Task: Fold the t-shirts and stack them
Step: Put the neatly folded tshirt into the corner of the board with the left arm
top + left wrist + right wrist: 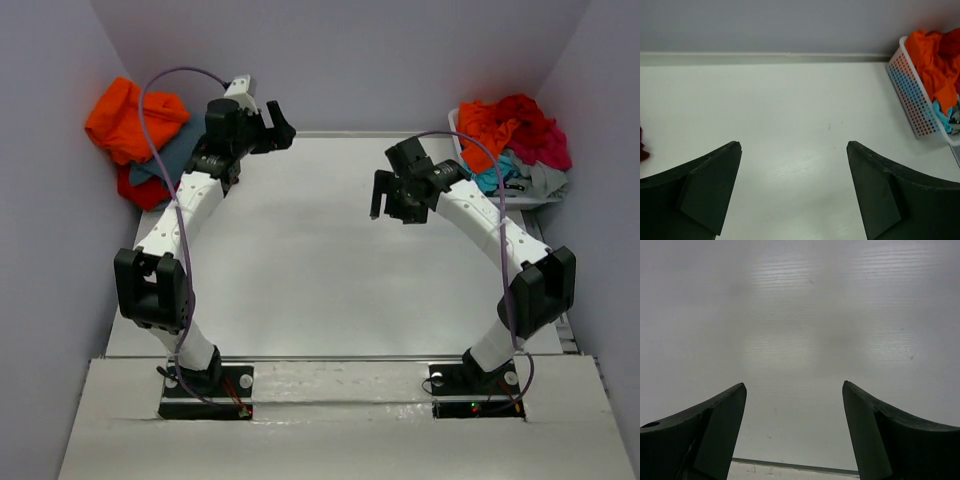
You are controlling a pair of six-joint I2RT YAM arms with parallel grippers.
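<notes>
A heap of t-shirts lies at the far left of the table: a bright orange one [125,118] on top, a teal-grey one [172,152] under it and a red one [140,188] below. More t-shirts fill the white bin [458,128] at the far right, orange [485,125], red-magenta [535,130], turquoise [492,178] and grey [545,180]. My left gripper [278,125] hangs open near the far edge with nothing between its fingers. My right gripper [392,205] is open over bare table, empty. In the left wrist view the bin [912,95] holds the orange shirt [935,55].
The white table [300,260] stretches between both arms. Lilac walls close in the back and both sides. The right wrist view shows the table's edge [790,464] just below my open right gripper [794,385]. A dark red scrap of cloth [642,145] shows left of my left gripper [794,145].
</notes>
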